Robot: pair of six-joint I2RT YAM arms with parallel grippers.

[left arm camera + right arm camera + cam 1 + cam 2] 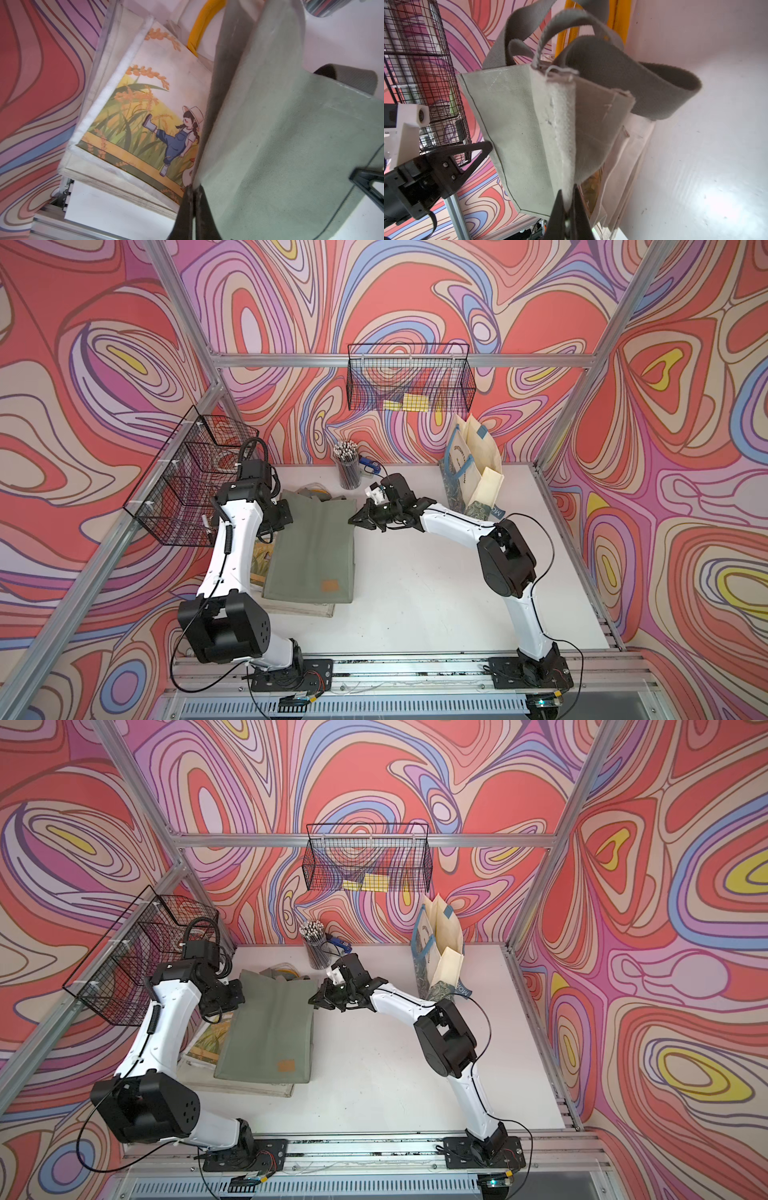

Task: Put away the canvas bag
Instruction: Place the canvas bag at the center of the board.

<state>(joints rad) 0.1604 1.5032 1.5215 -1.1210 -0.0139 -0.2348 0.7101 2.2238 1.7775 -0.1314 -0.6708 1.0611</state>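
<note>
The white table (415, 572) fills the floor of the cell. On its left half lies the green canvas bag (316, 547), which shows in both top views (266, 1036). Its bottom end rests on a flat stack of other totes, and its mouth end, with the grey handles, points toward the back wall.

A black wire basket (195, 477) hangs on the left wall just beside the bag. A second wire basket (411, 377) hangs on the back wall with yellow packets inside. Cream shopping bags (469, 472) stand upright at the back right of the table.

Directly under the green bag lies an illustrated tote (149, 116) (a girl in a straw hat among grain stalks).

A cup of pencils (348, 466) stands at the back centre, well apart from the shopping bags.

The left gripper (194, 189) is clamped on one side edge of the green bag near the mouth. The right gripper (566, 194) is pinched tight on the opposite side seam. The fabric sags between them.

A small orange-brown label (330, 585) sits near the bag's bottom edge.
</note>
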